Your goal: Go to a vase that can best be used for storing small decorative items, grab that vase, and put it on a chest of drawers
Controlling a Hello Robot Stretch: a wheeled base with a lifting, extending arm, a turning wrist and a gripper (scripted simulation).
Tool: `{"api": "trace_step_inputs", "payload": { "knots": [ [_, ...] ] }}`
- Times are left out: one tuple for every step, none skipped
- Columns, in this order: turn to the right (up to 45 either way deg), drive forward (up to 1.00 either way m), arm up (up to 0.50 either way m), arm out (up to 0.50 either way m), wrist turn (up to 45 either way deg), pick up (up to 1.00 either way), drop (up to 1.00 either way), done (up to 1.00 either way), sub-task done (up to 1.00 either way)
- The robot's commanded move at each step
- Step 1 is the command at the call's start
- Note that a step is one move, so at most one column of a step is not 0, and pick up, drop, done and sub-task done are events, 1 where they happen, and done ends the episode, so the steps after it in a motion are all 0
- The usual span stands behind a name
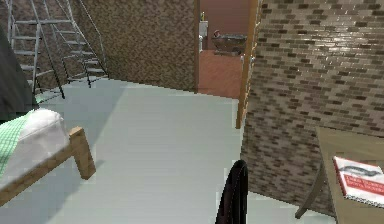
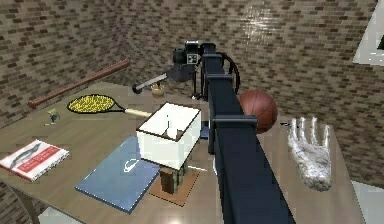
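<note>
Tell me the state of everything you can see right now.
Lamp, upright on the table.
Racket, lying flat.
Bat, lying flat.
Ball, resting on the table.
Red book, closed, flat.
Ladder, standing unfolded.
Doorway, open.
End effector, over the table; cannot tell whether it holds anything.

A: Forward view looks ahead and slightly down, across open floor [image 1: 170, 130] to a far doorway [image 1: 222, 60].
B: The arm side view sits close, looking down over the table [image 2: 72, 130] toward a brick wall [image 2: 290, 50].
A: Shared: that table and its red-and-white book [image 2: 33, 160], at the forward view's right edge.
</note>
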Motion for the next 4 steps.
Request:
{"api": "trace_step_inputs", "payload": {
  "knots": [
    [0.0,0.00,0.00,0.00,45.0,0.00,0.00,0.00,0.00],
    [0.0,0.00,0.00,0.00,30.0,0.00,0.00,0.00,0.00],
    [0.0,0.00,-0.30,0.00,0.0,0.00,0.00,0.00,0.00],
    [0.0,0.00,0.00,0.00,0.0,1.00,0.00,0.00,0.00]
  ]
}}
